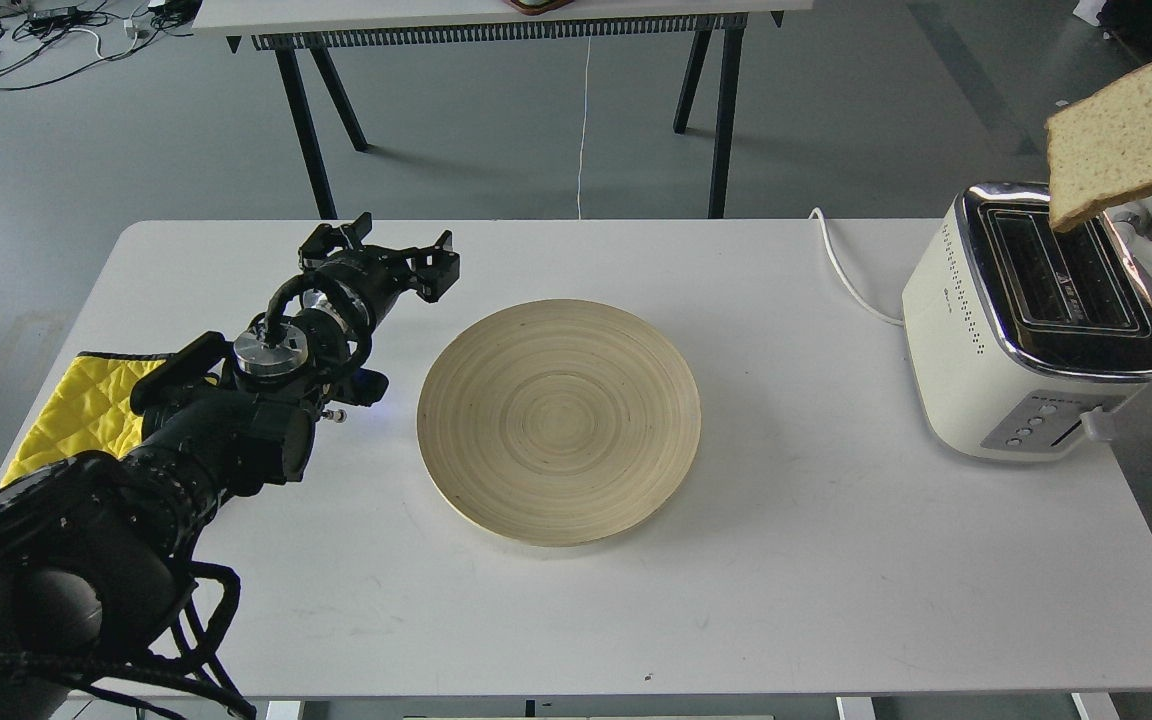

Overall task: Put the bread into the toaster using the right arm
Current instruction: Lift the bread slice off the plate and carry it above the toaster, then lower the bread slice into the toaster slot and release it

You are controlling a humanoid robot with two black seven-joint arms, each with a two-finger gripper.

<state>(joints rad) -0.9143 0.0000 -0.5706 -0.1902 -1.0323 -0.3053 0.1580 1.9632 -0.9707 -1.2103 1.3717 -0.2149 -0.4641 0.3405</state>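
Our bread slice [1131, 135] hangs tilted just above the toaster [1026, 330], our right gripper out of view. We should square it over a slot before lowering. Left gripper [391, 258] jaws apart.

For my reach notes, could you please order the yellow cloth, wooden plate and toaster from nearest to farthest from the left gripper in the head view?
From the left gripper:
1. Wooden plate, just right of it.
2. Yellow cloth, at the table's left edge.
3. Toaster, far right.
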